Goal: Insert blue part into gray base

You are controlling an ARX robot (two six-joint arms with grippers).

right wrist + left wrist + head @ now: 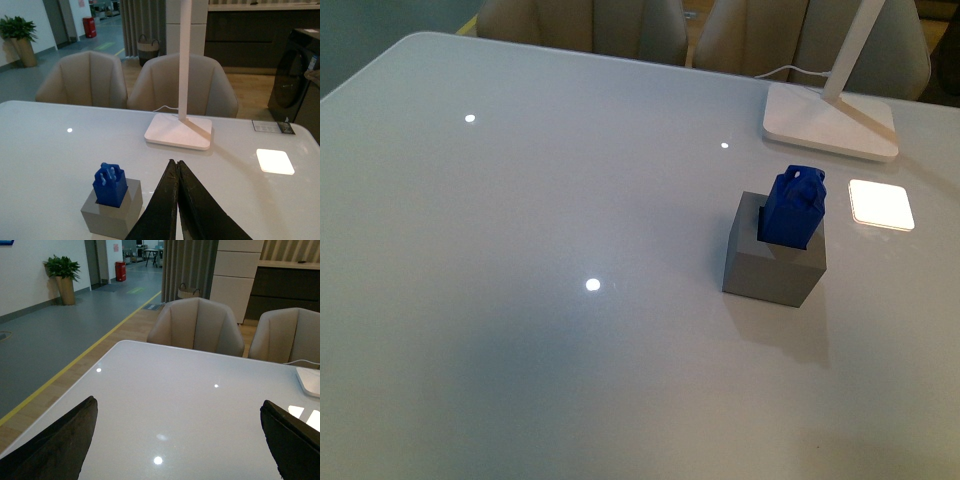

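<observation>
The blue part (794, 207) stands upright in the recess on top of the gray base (770, 268), on the white table at the right of the front view. Neither gripper shows in the front view. In the right wrist view the blue part (110, 185) sits in the gray base (112, 214), and my right gripper (177, 167) is shut and empty, apart from the base and beside it. In the left wrist view my left gripper (177, 415) is open and empty over bare table, its dark fingers (65, 440) spread wide. The base is out of that view.
A white lamp foot (830, 120) with its arm and cable stands behind the base, also in the right wrist view (178, 132). A bright light patch (880, 204) lies on the table (520, 300) right of the base. Beige chairs (196, 325) stand beyond the far edge.
</observation>
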